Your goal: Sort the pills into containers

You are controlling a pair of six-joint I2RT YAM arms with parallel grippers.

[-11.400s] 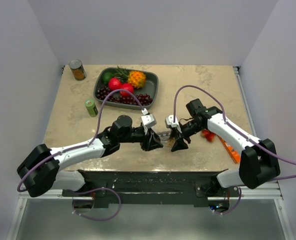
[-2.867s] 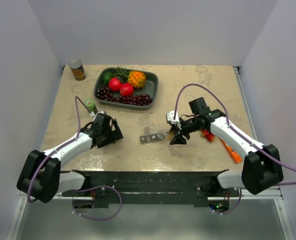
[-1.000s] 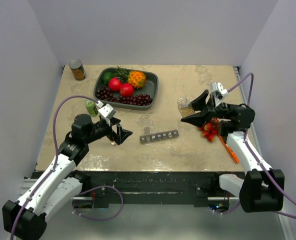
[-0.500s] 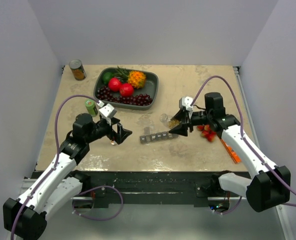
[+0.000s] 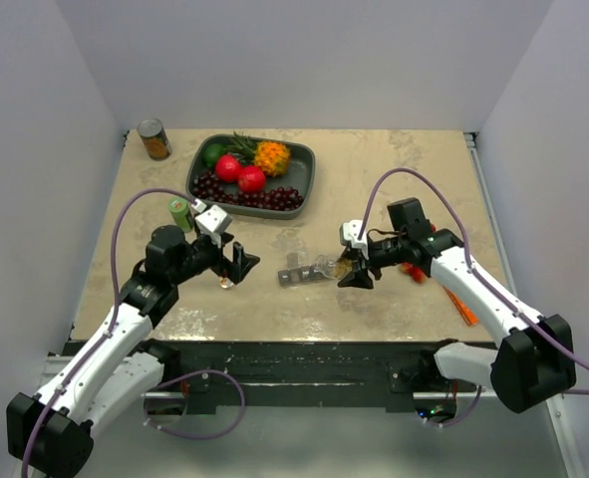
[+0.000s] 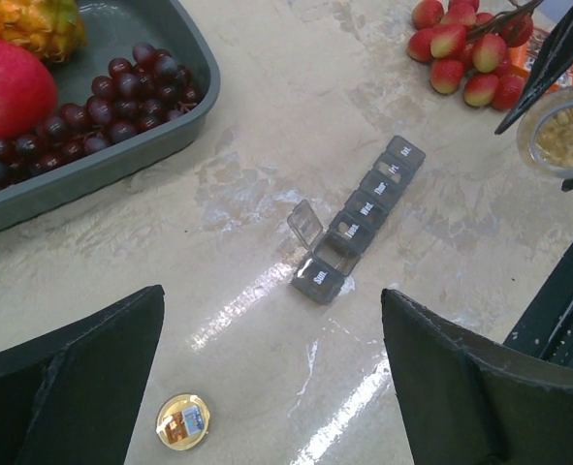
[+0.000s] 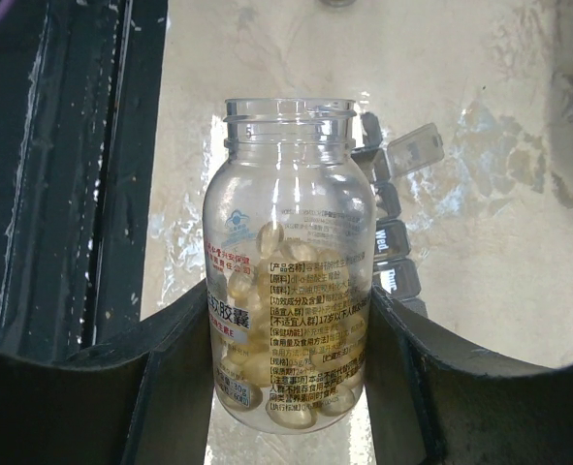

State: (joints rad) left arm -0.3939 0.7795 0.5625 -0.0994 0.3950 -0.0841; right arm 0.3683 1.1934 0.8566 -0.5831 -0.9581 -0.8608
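Observation:
The containers [image 5: 304, 271], a grey strip of small lidded compartments, lie mid-table. In the left wrist view the containers [image 6: 362, 215] have the second lid [image 6: 306, 223] standing open. My right gripper [image 5: 352, 270] is shut on a clear, uncapped bottle [image 7: 291, 271] holding yellowish pills [image 7: 267, 363]. The bottle [image 5: 326, 266] hangs tilted over the strip's right part, mouth toward the containers [image 7: 393, 242]. My left gripper [image 5: 236, 264] stands open left of the strip with nothing in it. A gold cap [image 6: 182, 421] lies on the table by my left gripper [image 6: 271, 295].
A dark grey fruit tray [image 5: 305, 175] stands at the back, a tin can [image 5: 154, 139] in the far left corner, a small green bottle [image 5: 181, 214] left of the tray. Red fruits [image 5: 414, 269] and an orange packet [image 5: 458, 299] lie by the right arm.
The right arm has brought the bottle from high at the right down and leftward over the strip. The left arm has moved left and slightly up, and its gripper has opened.

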